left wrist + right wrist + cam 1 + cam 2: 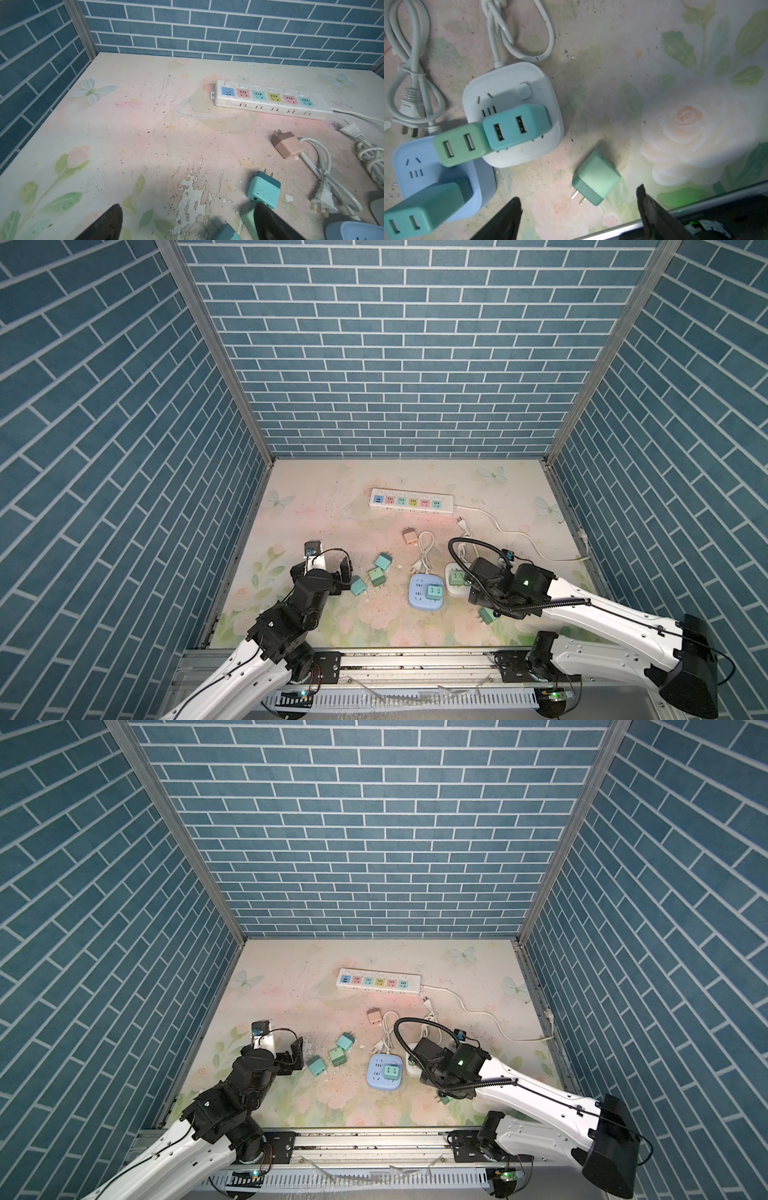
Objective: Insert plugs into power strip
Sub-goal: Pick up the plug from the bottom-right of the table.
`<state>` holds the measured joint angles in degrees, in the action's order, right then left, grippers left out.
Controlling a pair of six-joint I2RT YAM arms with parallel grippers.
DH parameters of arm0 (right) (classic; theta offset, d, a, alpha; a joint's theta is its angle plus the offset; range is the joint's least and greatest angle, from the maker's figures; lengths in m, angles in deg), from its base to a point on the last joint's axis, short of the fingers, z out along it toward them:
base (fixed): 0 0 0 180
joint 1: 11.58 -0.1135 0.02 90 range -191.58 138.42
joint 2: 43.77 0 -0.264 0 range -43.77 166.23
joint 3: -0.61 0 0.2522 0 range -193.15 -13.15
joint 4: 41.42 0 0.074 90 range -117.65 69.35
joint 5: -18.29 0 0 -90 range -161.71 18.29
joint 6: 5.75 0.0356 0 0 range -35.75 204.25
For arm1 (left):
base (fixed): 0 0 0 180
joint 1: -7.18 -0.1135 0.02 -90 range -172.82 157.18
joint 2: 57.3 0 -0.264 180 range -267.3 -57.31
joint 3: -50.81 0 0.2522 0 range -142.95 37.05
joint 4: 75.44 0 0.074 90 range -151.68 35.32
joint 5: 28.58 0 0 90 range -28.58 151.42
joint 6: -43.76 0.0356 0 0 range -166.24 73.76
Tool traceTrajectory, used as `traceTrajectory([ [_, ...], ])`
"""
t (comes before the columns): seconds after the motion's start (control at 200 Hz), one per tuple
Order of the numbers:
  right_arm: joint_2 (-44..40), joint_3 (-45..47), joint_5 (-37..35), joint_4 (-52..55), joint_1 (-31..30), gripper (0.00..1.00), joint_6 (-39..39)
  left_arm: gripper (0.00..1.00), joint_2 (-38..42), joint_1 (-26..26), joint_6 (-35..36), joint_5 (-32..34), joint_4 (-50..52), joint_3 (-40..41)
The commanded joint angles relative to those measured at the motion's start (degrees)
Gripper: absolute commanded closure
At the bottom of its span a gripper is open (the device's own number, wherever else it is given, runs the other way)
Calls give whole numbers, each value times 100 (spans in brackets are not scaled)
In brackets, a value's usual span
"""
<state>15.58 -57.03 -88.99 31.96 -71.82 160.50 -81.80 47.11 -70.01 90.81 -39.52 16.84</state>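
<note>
Jaws spread, empty: left gripper (189,207), right gripper (578,194). Right poised at green plug (598,176): straddle flat sides, clear prongs (574,194), pinch squarely.

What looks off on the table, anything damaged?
The table print is worn through. There is a flaked, peeling patch beside the loose teal plug, with white chips scattered around it. Dark specks and scratches mark the surface elsewhere. Nothing looks spilled.
</note>
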Motion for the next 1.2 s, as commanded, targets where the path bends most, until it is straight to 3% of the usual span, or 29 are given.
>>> traceTrajectory([
  [0.0,-336,205,-31,545,-173,10,650,0,-32,-30,-28,3,81,71],
  [0.135,-660,551,256,349,-229,10,680,0,-163,-29,-34,-58,70,27],
  [0.45,-329,981,826,-566,-328,10,435,1,-209,-28,-38,-126,70,22],
  [1.195,929,1123,510,-1708,-230,16,98,0,-196,-33,-28,-188,48,34],
])
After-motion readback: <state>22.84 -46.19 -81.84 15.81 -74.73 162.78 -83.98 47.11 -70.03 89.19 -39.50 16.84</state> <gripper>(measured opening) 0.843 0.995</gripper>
